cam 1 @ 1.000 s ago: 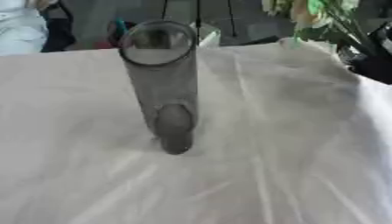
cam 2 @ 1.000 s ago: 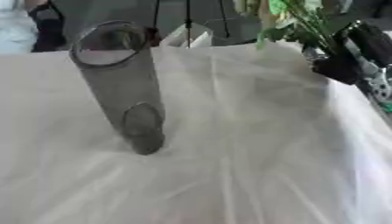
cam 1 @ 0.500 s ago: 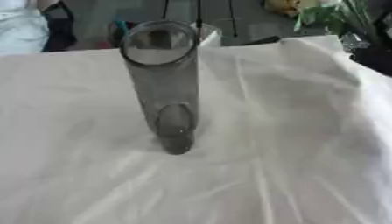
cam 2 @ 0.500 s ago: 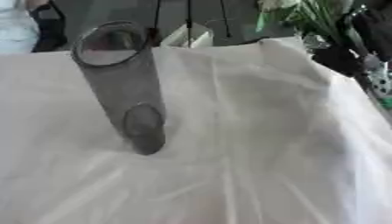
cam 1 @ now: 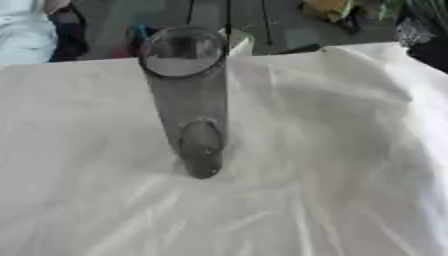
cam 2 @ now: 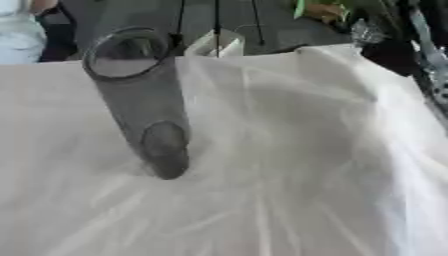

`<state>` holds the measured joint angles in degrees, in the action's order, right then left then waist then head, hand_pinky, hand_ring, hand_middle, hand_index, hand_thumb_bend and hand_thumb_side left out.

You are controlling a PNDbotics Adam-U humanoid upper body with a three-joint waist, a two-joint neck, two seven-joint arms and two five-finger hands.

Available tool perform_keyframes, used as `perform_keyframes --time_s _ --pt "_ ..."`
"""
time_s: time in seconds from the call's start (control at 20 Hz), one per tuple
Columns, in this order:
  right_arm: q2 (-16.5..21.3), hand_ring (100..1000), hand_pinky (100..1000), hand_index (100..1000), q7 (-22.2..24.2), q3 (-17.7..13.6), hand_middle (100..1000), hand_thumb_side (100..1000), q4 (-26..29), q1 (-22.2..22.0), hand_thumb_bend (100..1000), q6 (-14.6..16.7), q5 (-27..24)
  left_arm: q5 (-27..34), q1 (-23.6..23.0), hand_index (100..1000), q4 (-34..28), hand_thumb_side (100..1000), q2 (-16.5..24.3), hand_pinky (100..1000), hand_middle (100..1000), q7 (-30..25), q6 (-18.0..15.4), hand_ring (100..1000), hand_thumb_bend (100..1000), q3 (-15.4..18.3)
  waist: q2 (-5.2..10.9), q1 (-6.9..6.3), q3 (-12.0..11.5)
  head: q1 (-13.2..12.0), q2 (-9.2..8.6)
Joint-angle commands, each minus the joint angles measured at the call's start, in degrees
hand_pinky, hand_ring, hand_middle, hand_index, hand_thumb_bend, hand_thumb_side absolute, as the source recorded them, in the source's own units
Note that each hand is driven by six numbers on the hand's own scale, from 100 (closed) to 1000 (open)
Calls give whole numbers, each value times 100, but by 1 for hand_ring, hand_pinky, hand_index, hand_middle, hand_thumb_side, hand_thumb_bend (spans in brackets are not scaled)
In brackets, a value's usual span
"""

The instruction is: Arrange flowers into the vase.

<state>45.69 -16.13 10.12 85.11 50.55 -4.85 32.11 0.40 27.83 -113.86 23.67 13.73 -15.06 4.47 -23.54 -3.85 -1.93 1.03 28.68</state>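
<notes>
Tall smoked-glass vase (cam 1: 186,100) stands upright, mouth open, mid-worktop (cam 1: 332,165) — green foliage (cam 2: 319,7) far right; right robot hand visible at the right edge, gripper closed.

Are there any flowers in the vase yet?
No, the vase stands empty on the white cloth; nothing shows through its open mouth.
</notes>
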Motion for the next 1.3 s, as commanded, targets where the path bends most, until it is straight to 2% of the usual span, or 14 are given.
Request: perform_keyframes --time_s 0.05,0.6,0.85,1.05,1.3 --pt "-42 100 100 100 -282 10 100 678 256 290 100 -62 -260 -15 47 866 -73 1000 170 628 780 5 14 780 100 5 169 76 -14 -53 47" --pt "-1012 100 100 100 -558 128 100 658 515 1321 100 -598 -512 31 41 867 -73 1000 184 630 779 -28 22 778 100 -31 391 138 -163 -67 222" --pt "-1479 100 100 100 -814 93 100 653 436 1674 100 -673 -591 56 61 867 -73 1000 174 632 779 -52 14 778 100 -53 471 128 -231 -184 316" --pt "-1833 100 100 100 -1106 72 100 649 397 1913 100 -661 -671 68 71 867 -73 1000 166 632 779 -77 4 777 100 -74 502 117 -285 -267 318" --pt "-2151 100 100 100 -1505 40 100 647 349 2124 100 -568 -838 83 98 866 -73 1000 156 631 778 -109 1 777 100 -100 493 130 -364 -140 247"
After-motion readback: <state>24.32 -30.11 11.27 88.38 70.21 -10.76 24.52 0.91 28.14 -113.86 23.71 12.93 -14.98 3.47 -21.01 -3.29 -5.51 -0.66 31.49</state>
